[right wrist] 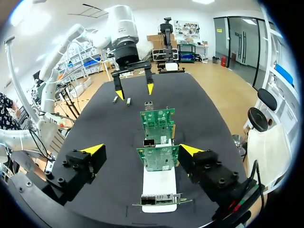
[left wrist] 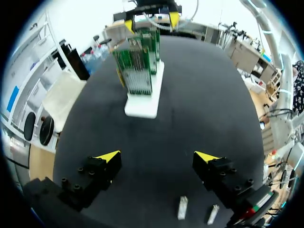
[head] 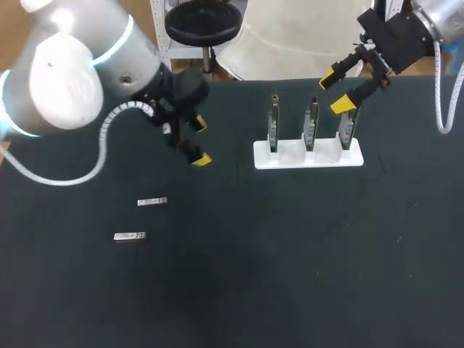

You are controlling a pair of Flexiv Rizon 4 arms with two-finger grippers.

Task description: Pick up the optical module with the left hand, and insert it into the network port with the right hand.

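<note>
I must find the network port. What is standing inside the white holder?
Three green circuit boards stand upright in the white holder, one per slot. Their bottom edges are hidden inside it.

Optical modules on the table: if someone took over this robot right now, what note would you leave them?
Left gripper: open, empty, not yet down at the far optical module or the near optical module, both lying loose.
Right gripper: open, empty, over the right-end network card in the white stand, which holds three.
Done: nothing.
Left: pick up a module, pass it across, insert it.
</note>
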